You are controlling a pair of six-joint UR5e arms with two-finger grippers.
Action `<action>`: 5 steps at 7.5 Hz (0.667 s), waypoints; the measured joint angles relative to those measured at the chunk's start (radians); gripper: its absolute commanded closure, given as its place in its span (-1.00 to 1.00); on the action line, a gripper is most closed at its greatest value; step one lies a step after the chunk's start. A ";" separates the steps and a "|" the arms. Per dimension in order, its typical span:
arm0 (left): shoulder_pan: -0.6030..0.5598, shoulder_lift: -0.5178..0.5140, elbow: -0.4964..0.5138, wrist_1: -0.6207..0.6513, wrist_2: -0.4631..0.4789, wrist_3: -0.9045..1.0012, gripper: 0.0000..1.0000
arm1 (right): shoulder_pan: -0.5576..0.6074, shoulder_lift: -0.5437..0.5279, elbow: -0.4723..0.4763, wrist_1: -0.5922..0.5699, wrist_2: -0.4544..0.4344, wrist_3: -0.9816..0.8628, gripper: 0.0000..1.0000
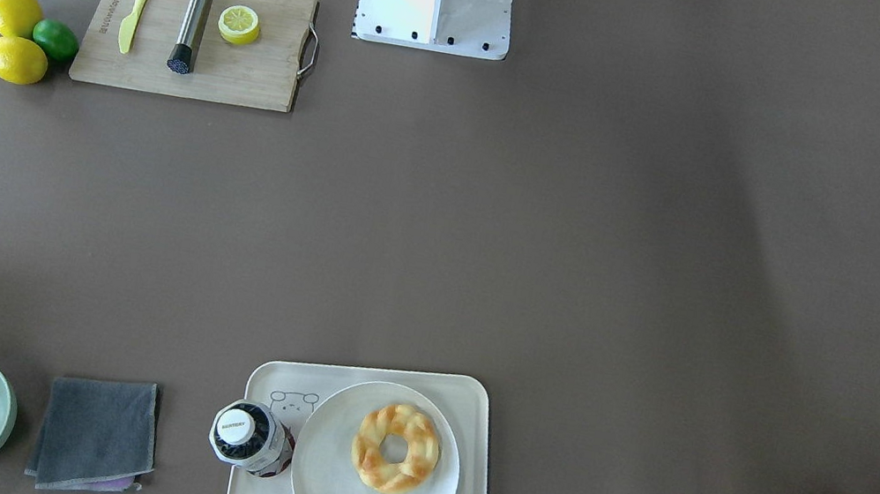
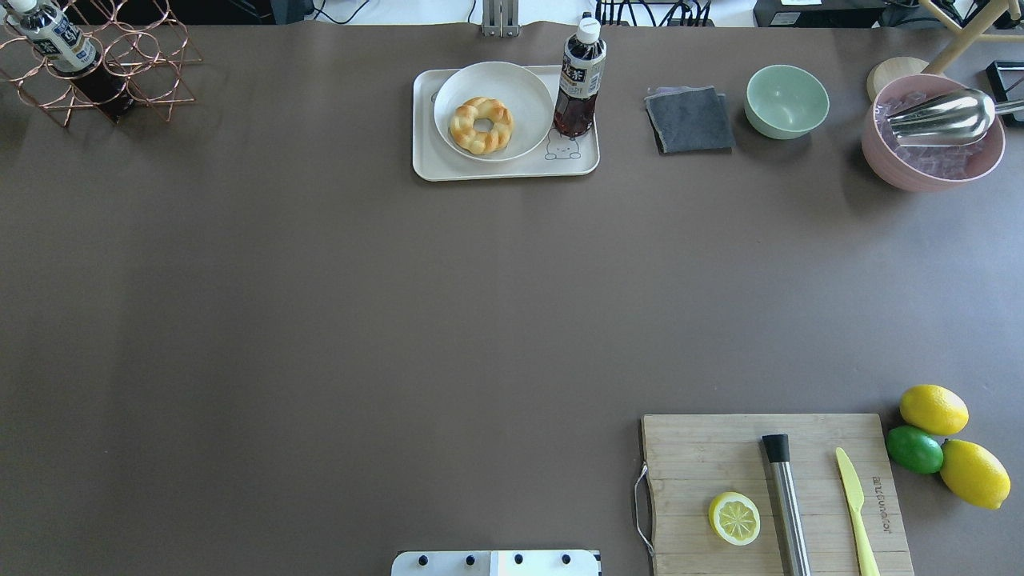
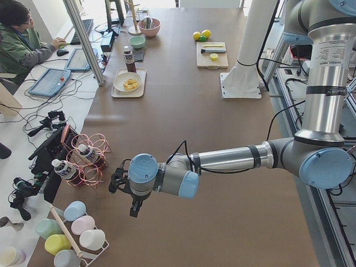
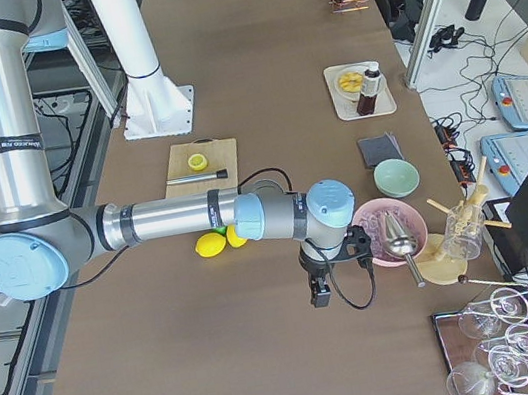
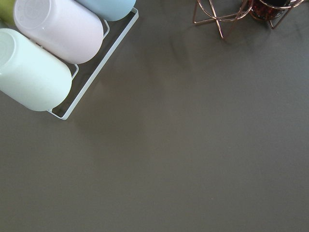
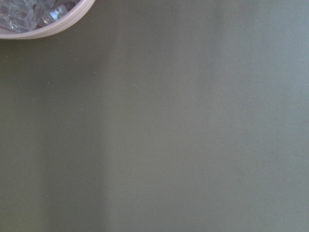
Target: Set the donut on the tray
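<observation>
The donut (image 1: pixel 396 447), a golden twisted ring, lies on a round off-white plate (image 1: pixel 337 489) that rests on the cream-white tray (image 1: pixel 483 487) with the bear drawing. It also shows in the overhead view (image 2: pixel 481 125) at the table's far side, on the plate (image 2: pixel 524 92) and tray (image 2: pixel 512 170). Neither gripper is near it. My left gripper (image 3: pixel 134 208) hangs over bare table near the wine rack. My right gripper (image 4: pixel 319 296) hangs beside the pink bowl. Both are open.
A tea bottle (image 2: pixel 579 78) stands on the tray's corner. A grey cloth (image 2: pixel 690 120), green bowl (image 2: pixel 786 101) and pink ice bowl (image 2: pixel 932 144) sit to its right. A wire rack (image 2: pixel 96 68) is far left. A cutting board (image 2: pixel 776 492) with a lemon half (image 2: pixel 734 518) is near right.
</observation>
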 measured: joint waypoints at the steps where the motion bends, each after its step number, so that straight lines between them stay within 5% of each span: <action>1: 0.001 -0.003 0.002 0.004 0.004 -0.001 -0.97 | 0.000 0.000 0.000 0.000 0.000 0.000 -1.00; 5: 0.010 -0.025 -0.034 0.208 0.032 0.007 -0.97 | 0.000 0.000 0.005 0.000 0.001 0.001 -1.00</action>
